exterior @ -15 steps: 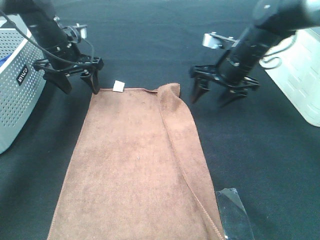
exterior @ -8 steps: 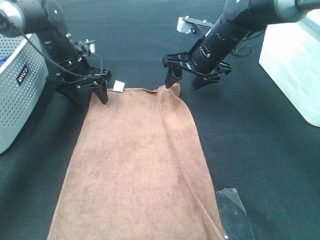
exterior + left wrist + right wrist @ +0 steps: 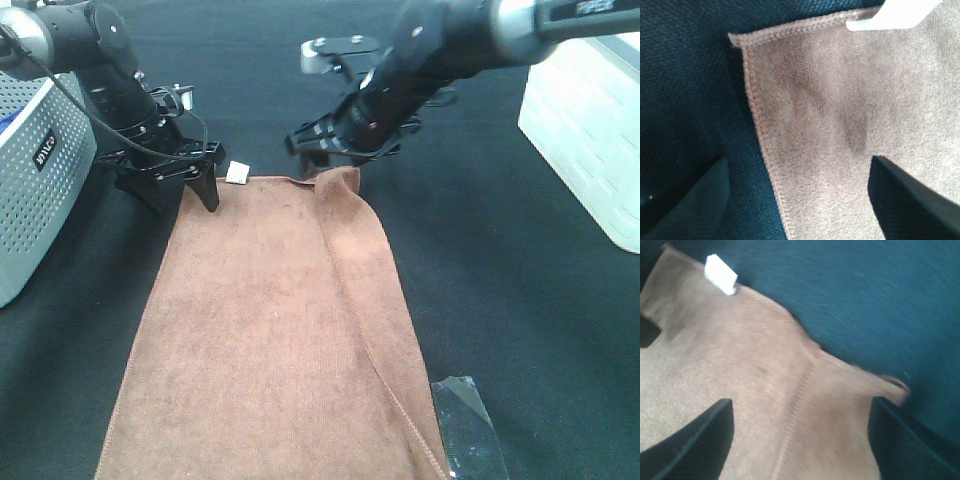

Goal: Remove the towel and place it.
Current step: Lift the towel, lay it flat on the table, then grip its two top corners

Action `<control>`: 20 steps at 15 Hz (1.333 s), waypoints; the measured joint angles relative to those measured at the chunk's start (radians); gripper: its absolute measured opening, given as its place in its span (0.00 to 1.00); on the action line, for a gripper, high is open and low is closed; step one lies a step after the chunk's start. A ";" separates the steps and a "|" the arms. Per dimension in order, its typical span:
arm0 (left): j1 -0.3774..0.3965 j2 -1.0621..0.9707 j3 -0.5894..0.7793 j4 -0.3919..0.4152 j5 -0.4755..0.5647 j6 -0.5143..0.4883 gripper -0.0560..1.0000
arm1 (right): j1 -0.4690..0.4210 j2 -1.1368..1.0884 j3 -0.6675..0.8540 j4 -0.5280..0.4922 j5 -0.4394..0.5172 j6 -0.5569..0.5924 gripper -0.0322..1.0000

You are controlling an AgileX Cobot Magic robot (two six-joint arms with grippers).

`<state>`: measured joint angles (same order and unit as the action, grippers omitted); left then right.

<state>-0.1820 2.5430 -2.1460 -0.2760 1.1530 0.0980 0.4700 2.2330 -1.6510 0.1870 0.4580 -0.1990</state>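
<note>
The left gripper's [image 3: 800,160] 2 fingers stand apart with nothing between them but cloth and mat: 1 is over the towel [image 3: 840,125], the other over the black mat [image 3: 685,100], straddling a far corner. Whether the tips touch the cloth cannot be told. The right gripper [image 3: 800,405] is also spread wide and empty above the other far corner; that wrist view is blurred, so the hem there is hard to make out.

From the high camera, the left gripper [image 3: 182,195] sits just beside the white tag [image 3: 238,172], and the right gripper [image 3: 330,160] hides part of the far hem. The towel [image 3: 270,330] lies flat, 1 long side folded over in a strip, its near end cut off by the frame. A grey perforated box [image 3: 30,180], a white crate [image 3: 590,110] and a clear shiny object [image 3: 468,430] are each only partly in view.
</note>
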 joint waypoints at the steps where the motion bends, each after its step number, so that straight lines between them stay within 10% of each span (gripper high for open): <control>1: 0.000 0.000 0.000 0.000 0.003 0.002 0.74 | 0.014 0.009 0.000 -0.028 -0.024 0.000 0.71; 9: 0.000 0.000 -0.002 -0.001 0.044 0.019 0.74 | 0.021 0.073 0.000 -0.118 -0.120 -0.049 0.62; 17: 0.000 0.000 -0.002 -0.001 0.048 0.019 0.74 | 0.021 0.090 0.000 -0.196 -0.082 -0.053 0.07; 20: 0.000 0.000 -0.002 -0.001 0.048 0.021 0.74 | 0.021 0.089 0.000 -0.212 -0.065 -0.053 0.03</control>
<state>-0.1820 2.5430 -2.1480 -0.2770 1.2010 0.1190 0.4910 2.3220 -1.6510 -0.0250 0.3930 -0.2520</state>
